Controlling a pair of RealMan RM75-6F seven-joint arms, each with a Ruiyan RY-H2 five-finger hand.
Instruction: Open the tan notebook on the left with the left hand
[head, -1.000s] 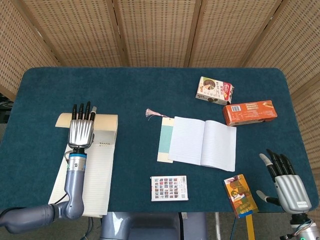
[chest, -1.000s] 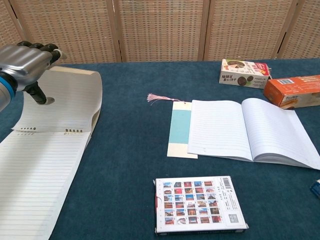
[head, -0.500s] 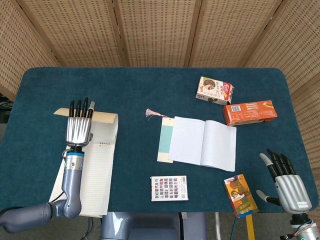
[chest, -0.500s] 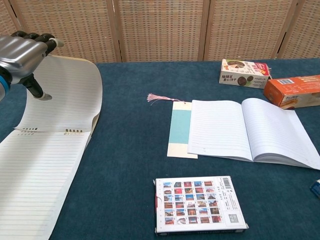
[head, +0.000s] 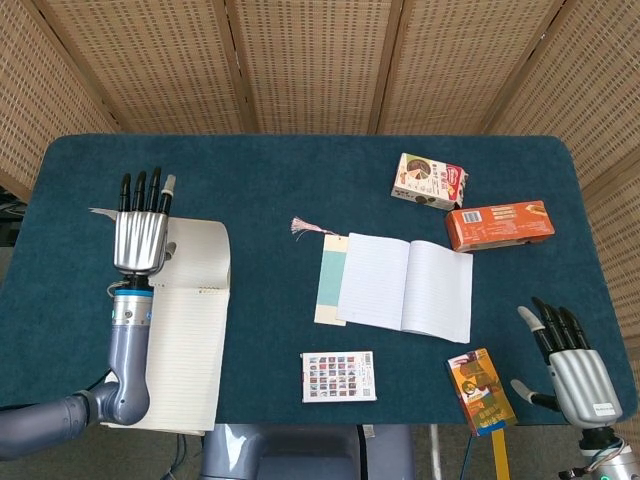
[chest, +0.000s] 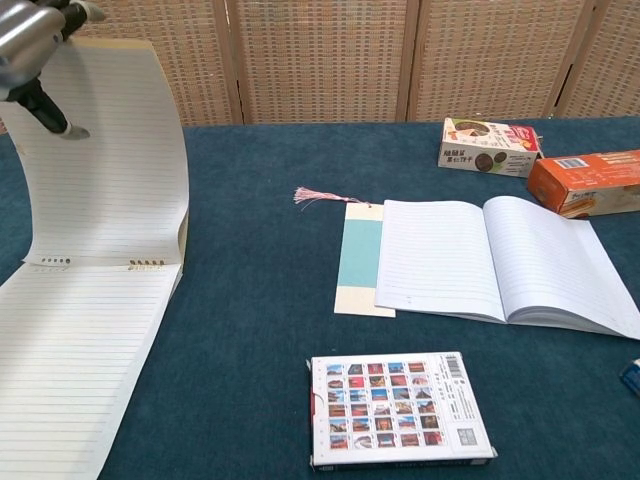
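"Where does the job stand?"

"The tabletop (head: 300, 170) carries plenty, but my business is the tan notebook (head: 180, 340) at its left edge. It lies open on lined pages, and I hold its top flap (chest: 110, 160) nearly upright with my left hand (head: 140, 235): thumb on the lined face, fingers over the top edge."

"How do you finish well?"

"I judge the flap should go on over the binding, away from me, in a smooth arc. I keep the pinch light so the paper doesn't crease, and let go only once it lies flat."

"What has changed?"

"A second ago the flap curled low over the far end of the notebook; now it stands tall, and my hand has risen with it."

"And your right hand (head: 575, 370)?"

"Empty, fingers spread, near the tabletop's right front corner, just beside a small colourful pack (head: 481, 390)."
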